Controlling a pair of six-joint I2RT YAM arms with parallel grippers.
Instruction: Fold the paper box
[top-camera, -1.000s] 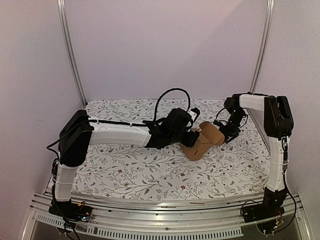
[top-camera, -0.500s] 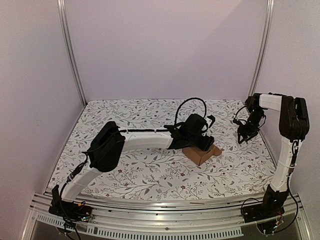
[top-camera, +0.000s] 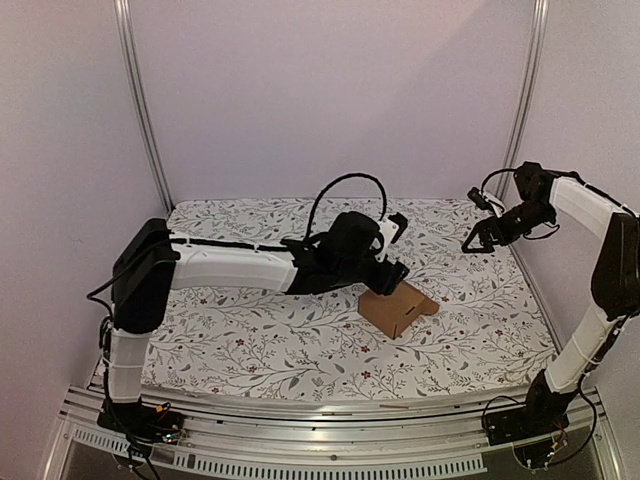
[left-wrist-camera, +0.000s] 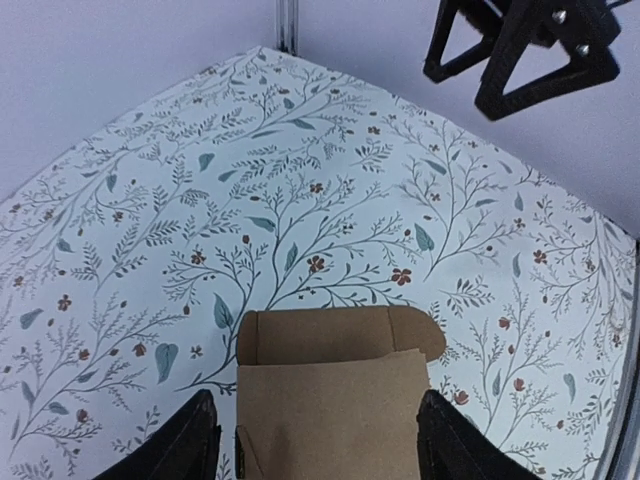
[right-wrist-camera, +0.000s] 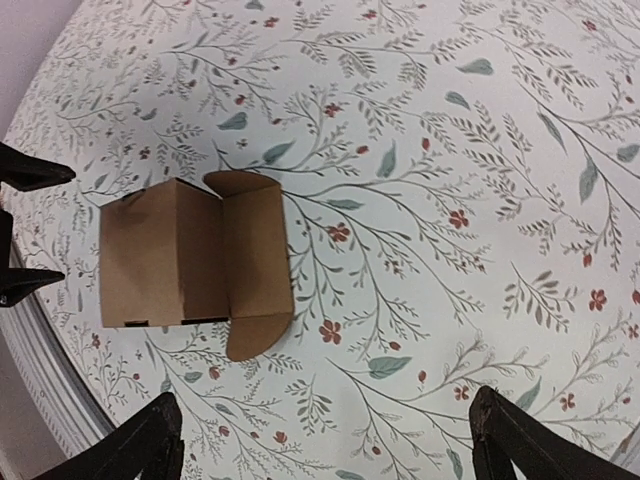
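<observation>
The paper box lies low on the floral cloth right of centre, plain brown, with a rounded flap sticking out toward the right. My left gripper is open at the box's near-left end. In the left wrist view the box sits between its two fingers, whose gripper midpoint falls over the cardboard; the jaws stand wide at the box's sides. My right gripper is open and empty, raised above the table at the far right, well apart from the box; its midpoint is over bare cloth.
The floral cloth covers the table. Pale walls and metal posts close in the back and sides. The right gripper hangs in the left wrist view's top right. The left fingertips show at the right wrist view's left edge.
The right gripper left the box, moving right and then up. The left arm pushed onto the box, then drew back slightly. The box now lies flatter.
</observation>
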